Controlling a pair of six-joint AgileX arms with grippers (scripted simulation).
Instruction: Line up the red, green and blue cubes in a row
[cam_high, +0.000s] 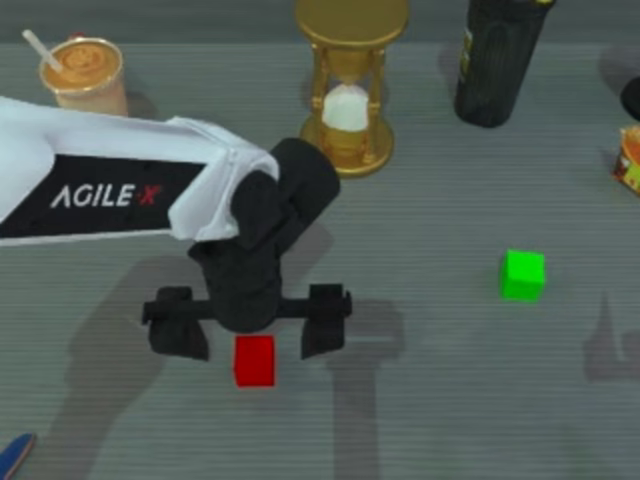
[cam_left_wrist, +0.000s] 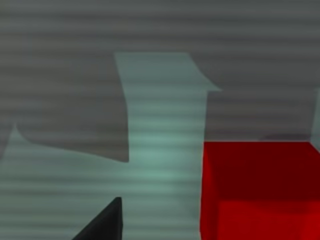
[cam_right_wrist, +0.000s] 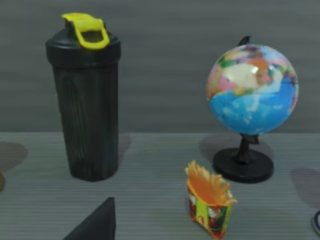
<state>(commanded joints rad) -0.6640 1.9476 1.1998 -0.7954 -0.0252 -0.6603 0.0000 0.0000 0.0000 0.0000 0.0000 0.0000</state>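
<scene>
Hovering left tool (cam_high: 247, 334) (spread wide) over red cube (cam_high: 254, 361), wrist-view-only globe (cam_right_wrist: 252, 90).

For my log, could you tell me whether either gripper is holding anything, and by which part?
Nothing is held. The left gripper is open above the red cube, fingers clear of it.

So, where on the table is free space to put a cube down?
Bare table lies between the red cube and the green cube, and along the near edge below the green cube. The far edge is crowded: drink cup, hourglass, black bottle. The open left gripper straddles the red cube.
</scene>
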